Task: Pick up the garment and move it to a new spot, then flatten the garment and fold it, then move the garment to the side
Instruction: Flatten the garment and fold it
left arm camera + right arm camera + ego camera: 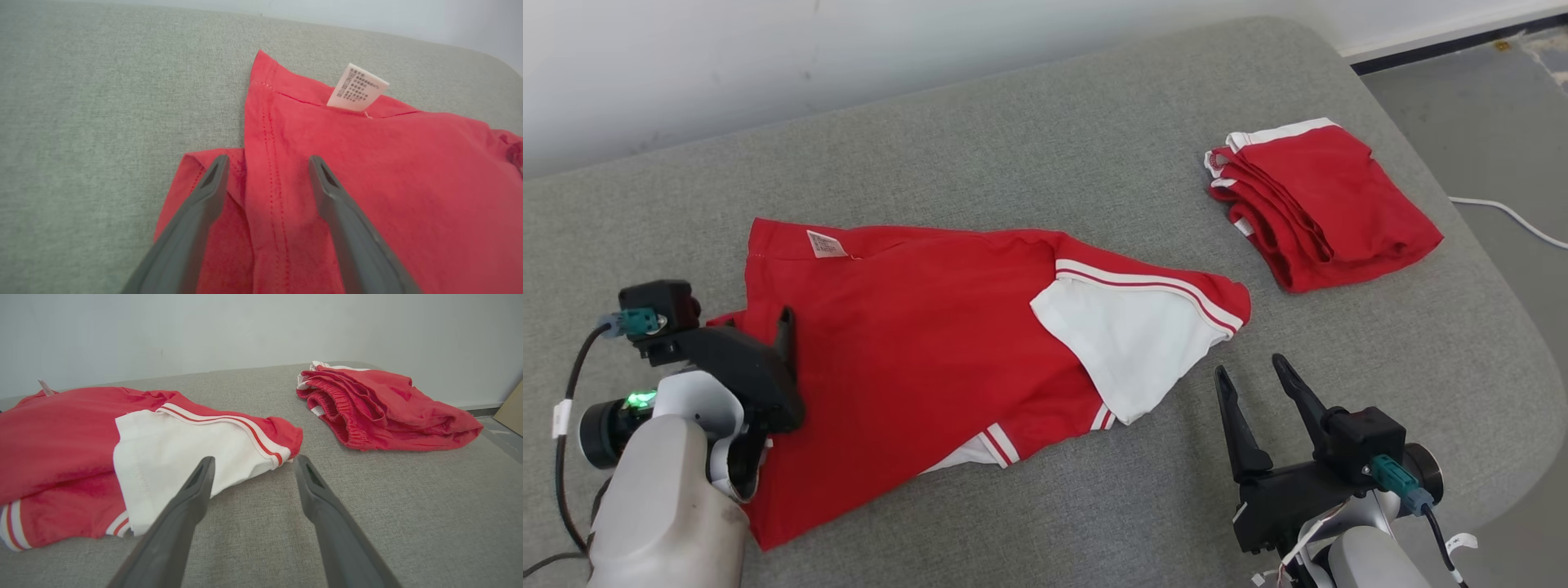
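The garment [915,343] is a red shirt with white, stripe-trimmed sleeves, lying loosely spread and partly doubled over on the grey padded surface [1054,139]. A white label [357,87] sticks up near its far left corner. My left gripper [756,322] hovers over the garment's left hem [265,134], open, fingers [212,183] straddling a seam, holding nothing. My right gripper [1250,366] stands open just off the garment's right end. Its tips frame the striped sleeve cuff [282,445], and nothing is between them [254,458].
A second red garment with white trim [1327,204] lies folded at the back right [380,404]. The padded surface's rounded edge [1503,327] drops to the floor on the right, where a white cable [1511,214] runs. A pale wall [849,57] lies behind.
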You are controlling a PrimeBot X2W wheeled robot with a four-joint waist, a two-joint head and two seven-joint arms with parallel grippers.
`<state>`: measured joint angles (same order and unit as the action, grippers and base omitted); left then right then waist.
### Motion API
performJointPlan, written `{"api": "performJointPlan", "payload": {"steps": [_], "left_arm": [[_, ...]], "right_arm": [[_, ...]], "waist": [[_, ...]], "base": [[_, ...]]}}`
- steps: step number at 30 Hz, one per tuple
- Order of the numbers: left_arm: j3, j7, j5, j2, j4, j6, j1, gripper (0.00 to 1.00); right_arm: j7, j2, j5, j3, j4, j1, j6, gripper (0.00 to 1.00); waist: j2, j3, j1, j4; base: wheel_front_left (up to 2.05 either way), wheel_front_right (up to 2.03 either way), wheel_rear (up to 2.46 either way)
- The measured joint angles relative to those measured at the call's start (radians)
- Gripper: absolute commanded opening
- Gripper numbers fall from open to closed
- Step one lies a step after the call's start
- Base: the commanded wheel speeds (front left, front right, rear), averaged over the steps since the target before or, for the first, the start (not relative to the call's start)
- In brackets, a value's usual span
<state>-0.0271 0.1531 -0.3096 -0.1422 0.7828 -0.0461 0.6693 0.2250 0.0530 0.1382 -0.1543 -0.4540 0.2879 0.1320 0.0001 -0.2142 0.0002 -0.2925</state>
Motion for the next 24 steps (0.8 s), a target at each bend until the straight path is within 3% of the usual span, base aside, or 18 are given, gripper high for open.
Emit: {"api": "performJointPlan", "payload": {"steps": [7, 9, 10, 12, 13, 24], "left_arm": [[0.016, 0.049, -0.009, 0.005, 0.004, -0.007, -0.003, 1.0], [0.021, 0.062, -0.01, 0.008, 0.001, -0.008, -0.006, 0.92], [0.024, 0.067, -0.014, 0.012, 0.0, -0.013, -0.007, 0.7], [0.032, 0.082, -0.028, 0.019, -0.003, -0.018, -0.009, 0.13], [0.036, 0.085, -0.029, 0.021, -0.007, -0.025, -0.013, 0.0], [0.045, -0.021, -0.066, 0.049, -0.168, -0.036, -0.089, 0.0]], "right_arm": [[0.005, -0.001, 0.013, -0.005, -0.007, 0.004, 0.0, 1.0], [0.006, -0.001, 0.021, -0.009, -0.008, 0.005, 0.0, 1.0], [0.008, -0.001, 0.021, -0.009, -0.01, 0.005, 0.0, 1.0], [0.012, -0.001, 0.022, -0.008, -0.013, 0.005, 0.0, 1.0], [0.013, -0.001, 0.022, -0.007, -0.014, 0.006, 0.0, 1.0], [0.013, -0.002, 0.017, 0.023, -0.024, -0.002, 0.0, 1.0]], "waist": [[0.0, 0.009, -0.0001, 0.006], [-0.0001, 0.011, -0.0001, 0.007], [0.0, 0.012, -0.0001, 0.007], [0.0, 0.014, -0.0001, 0.007], [0.0, 0.015, -0.0002, 0.008], [-0.0001, 0.035, -0.0002, 0.051]], "base": [[0.0, 0.0, 0.0], [0.0, 0.0, 0.0], [0.0, 0.0, 0.0], [0.0, 0.0, 0.0], [0.0, 0.0, 0.0], [0.0, 0.0, 0.0]]}}
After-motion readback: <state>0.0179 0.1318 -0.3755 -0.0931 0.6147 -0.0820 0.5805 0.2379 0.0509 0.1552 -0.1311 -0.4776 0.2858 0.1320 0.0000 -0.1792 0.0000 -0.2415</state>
